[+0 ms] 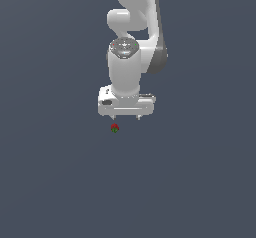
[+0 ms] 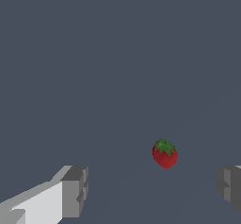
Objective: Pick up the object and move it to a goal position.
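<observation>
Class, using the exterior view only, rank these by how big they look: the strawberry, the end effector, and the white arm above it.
1. White arm, largest.
2. End effector, open.
3. Strawberry, by far the smallest.

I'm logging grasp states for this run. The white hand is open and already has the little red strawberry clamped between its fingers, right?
Not quite. The hand is open, but the strawberry is not clamped: the wrist view shows it lying free on the grey surface, apart from both fingers. The exterior view also shows it below the hand, untouched.
</observation>
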You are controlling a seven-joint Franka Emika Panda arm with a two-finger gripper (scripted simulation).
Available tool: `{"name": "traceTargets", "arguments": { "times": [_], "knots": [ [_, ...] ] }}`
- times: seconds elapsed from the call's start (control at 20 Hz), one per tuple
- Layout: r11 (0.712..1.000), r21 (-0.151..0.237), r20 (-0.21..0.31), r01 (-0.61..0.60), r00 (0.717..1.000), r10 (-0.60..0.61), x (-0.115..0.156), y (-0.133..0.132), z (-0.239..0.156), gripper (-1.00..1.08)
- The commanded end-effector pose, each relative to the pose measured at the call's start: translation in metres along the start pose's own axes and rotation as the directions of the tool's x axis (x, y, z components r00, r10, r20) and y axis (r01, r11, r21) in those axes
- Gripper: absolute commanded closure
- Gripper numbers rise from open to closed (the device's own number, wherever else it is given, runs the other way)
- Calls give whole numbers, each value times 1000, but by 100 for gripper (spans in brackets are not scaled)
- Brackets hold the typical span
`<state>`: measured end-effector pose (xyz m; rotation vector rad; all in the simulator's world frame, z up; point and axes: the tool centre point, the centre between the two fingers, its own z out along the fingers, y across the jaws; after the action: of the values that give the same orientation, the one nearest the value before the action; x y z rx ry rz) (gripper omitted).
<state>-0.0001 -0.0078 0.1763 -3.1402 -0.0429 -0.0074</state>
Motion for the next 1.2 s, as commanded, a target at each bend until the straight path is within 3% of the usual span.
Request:
{"name": "traceTargets", "arguments": {
  "times": [0.0, 0.65, 1.15],
  "knots": [
    [1000, 0, 0, 0, 1000, 0, 0, 0, 0, -92],
    [999, -3, 8, 42, 999, -42, -3, -4, -5, -92],
    [994, 4, 8, -108, 994, 108, -12, 13, 28, -92]
  ]
}}
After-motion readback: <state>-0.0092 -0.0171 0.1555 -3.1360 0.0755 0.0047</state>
